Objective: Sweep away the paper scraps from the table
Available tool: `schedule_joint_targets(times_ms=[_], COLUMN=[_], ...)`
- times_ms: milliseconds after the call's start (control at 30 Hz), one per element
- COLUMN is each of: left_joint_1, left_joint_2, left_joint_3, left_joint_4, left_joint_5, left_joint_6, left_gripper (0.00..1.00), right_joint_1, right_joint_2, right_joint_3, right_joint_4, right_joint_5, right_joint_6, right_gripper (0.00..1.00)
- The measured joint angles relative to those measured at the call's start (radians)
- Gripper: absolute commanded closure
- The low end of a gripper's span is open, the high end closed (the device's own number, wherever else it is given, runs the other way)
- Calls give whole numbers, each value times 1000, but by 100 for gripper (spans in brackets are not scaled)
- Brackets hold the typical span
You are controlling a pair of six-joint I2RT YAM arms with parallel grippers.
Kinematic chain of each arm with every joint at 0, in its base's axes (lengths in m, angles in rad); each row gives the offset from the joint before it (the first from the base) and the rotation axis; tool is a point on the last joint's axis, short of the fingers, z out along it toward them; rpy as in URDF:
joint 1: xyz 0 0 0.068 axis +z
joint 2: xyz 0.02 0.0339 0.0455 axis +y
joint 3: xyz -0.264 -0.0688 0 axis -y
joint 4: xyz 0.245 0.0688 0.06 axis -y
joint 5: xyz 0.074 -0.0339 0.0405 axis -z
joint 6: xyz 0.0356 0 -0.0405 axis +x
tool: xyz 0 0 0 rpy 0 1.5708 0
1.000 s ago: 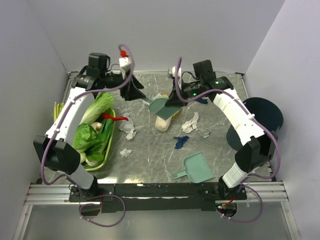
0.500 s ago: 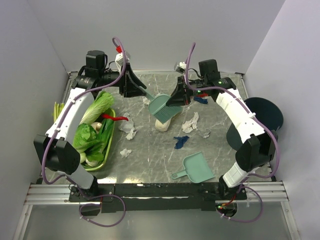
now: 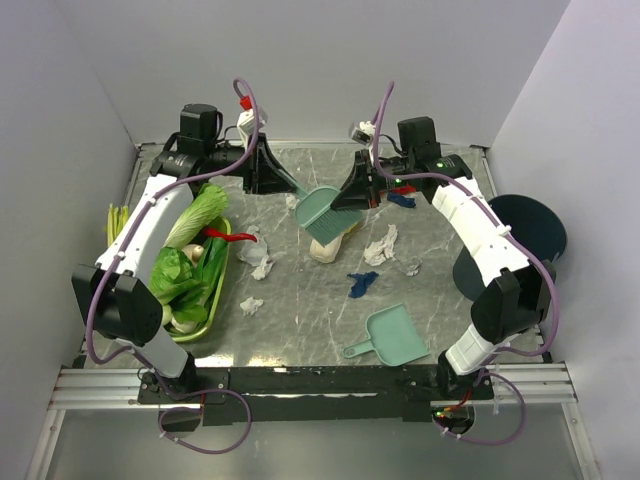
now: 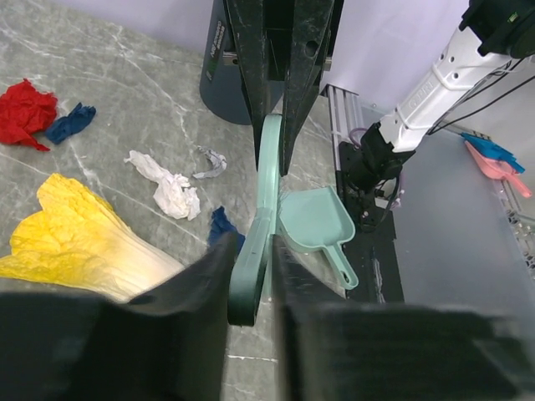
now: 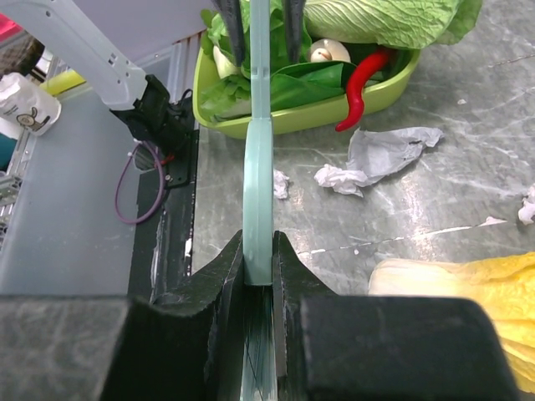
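A teal hand brush [image 3: 318, 208] hangs level above the back of the table [image 3: 300, 325], held at one end. My right gripper [image 3: 352, 192] is shut on its bristle end [image 5: 258, 167]. My left gripper [image 3: 274, 180] is still closing round the looped handle [image 4: 251, 276]. Paper scraps lie below: white wads [image 3: 381, 245] [image 3: 262, 262] [image 3: 251, 306], a blue one [image 3: 361, 283], and red [image 4: 25, 113] and blue [image 4: 71, 123] ones at the back. More white scraps [image 5: 380, 154] show in the right wrist view.
A yellow-white napa cabbage [image 3: 330, 243] lies under the brush. A teal dustpan [image 3: 390, 337] sits near the front edge. The green tray [image 3: 222, 275] of vegetables, with a red chili [image 5: 364, 88], is on the left. A dark round bin [image 3: 525, 235] stands off the right side.
My left gripper swung in to the brush handle and its jaws narrowed round it. The right gripper lifted the brush slightly and shifted it left.
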Motion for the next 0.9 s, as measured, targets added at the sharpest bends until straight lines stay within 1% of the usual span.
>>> schedule_joint_targets(times_ms=[67, 100, 167, 200, 233, 333, 400, 467, 533, 667, 700, 833, 900], left_joint_1=[-3, -3, -6, -8, -9, -9, -13, -15, -15, -15, -15, -13, -13], left_joint_2=[2, 2, 2, 2, 2, 2, 2, 2, 2, -4, -11, -62, -72], left_joint_3=[0, 0, -2, -3, -5, -16, -21, -24, -28, -50, -67, -196, -226], left_joint_4=[2, 1, 0, 1, 1, -12, -30, -52, -79, -135, -135, -127, -129], left_joint_5=[1, 5, 18, 21, 20, 9, -3, -24, -57, -141, -156, -209, -231], left_joint_6=[-2, -3, -1, 1, 3, 15, 31, 51, 81, 150, 156, 138, 131], left_gripper=[87, 94, 99, 99, 99, 99, 99, 99, 99, 99, 99, 99, 99], right_joint_1=[0, 0, 0, 0, 0, 0, 0, -5, -17, -46, -51, -53, -54], right_joint_2=[0, 0, 0, 0, 0, 0, -2, -15, -51, -148, -182, -271, -289], right_joint_3=[0, -1, -3, -6, -10, -16, -16, -30, -80, -222, -281, -465, -537], right_joint_4=[2, 3, 7, 9, 11, 15, 13, 13, 2, -54, -68, -122, -147], right_joint_5=[0, 5, 13, 15, 16, 59, 93, 142, 190, 262, 284, 360, 397], right_joint_6=[3, 2, 2, 3, 3, 9, 3, -31, -76, -189, -231, -343, -391], right_gripper=[100, 100, 90, 82, 65, 45, 42, 41, 40, 39, 38, 37, 36])
